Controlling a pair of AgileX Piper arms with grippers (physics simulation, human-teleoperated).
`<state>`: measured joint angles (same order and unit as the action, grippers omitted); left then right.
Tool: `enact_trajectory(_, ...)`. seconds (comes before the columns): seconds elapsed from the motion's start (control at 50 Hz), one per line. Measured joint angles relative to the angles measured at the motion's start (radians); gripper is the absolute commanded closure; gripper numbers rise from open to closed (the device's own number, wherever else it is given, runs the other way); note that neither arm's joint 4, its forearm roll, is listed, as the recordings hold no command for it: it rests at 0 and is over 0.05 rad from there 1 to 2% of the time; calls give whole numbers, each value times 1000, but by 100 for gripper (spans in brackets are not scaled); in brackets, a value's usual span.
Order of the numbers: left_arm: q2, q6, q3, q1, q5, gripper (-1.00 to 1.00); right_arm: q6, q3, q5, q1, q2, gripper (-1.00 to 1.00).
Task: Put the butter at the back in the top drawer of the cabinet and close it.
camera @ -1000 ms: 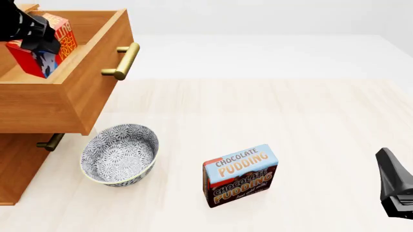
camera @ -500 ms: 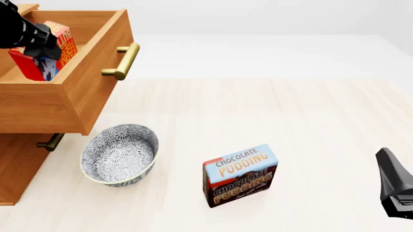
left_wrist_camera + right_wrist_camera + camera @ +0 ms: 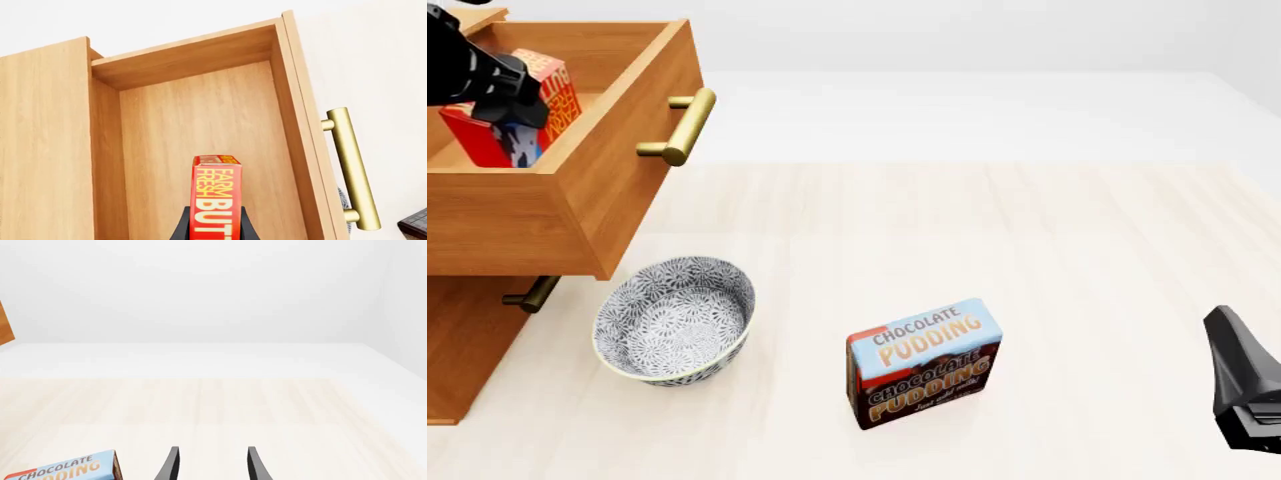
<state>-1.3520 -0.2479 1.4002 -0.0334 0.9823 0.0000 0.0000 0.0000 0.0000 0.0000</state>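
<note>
The small red butter box [image 3: 510, 118] with the orange-and-white label has tipped a bit more upright and moved a tiny bit deeper over the open top drawer [image 3: 601, 170] of the light-brown wooden cabinet [image 3: 461, 340] than it was a second ago. I think this means the drop is close: the box only has to go down and be let go.

The black left gripper [image 3: 213, 227] holds the butter tight between its two fingers. The box sticks out past the fingertips, standing on its thin edge. In the wrist view it hangs over the light wood floor of the drawer, between the side walls. I cannot tell if it touches the floor.

The black right gripper [image 3: 211, 465] waits well apart, with its fingers spread and nothing in them. The brass bar handle [image 3: 678, 127] is untouched, so the closing is not yet done.
</note>
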Motion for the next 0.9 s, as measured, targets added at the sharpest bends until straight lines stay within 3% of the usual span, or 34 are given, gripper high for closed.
enact_trajectory(0.9,-11,-11,-21,-11,-13,100,0,0,0,0,0,-100)
